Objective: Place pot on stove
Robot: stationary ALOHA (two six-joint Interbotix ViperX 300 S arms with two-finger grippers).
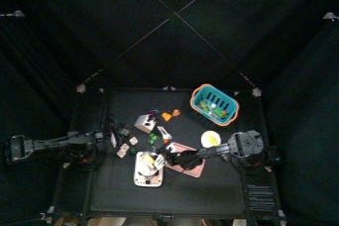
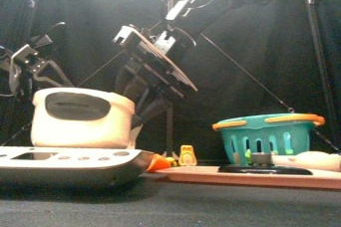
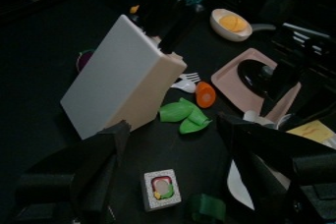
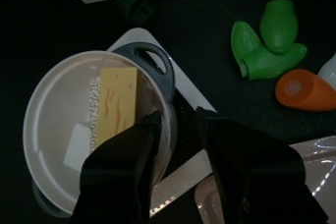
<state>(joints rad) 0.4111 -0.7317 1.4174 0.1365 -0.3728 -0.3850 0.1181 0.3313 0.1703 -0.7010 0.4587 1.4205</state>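
Pot [image 4: 92,130] on stove [image 2: 67,161], right claw [image 4: 184,140] open above

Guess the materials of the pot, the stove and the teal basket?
Pot: likely cream plastic, matte, with soft rounded edges; it sits on the stove. Stove: white plastic slab with a mild sheen and rounded corners. Teal basket: moulded plastic, with slotted walls and an orange rim.

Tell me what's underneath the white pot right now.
The pot sits on the white stove, which rests on the table. The stove's face beneath the pot is covered, so its panel there can't be seen.
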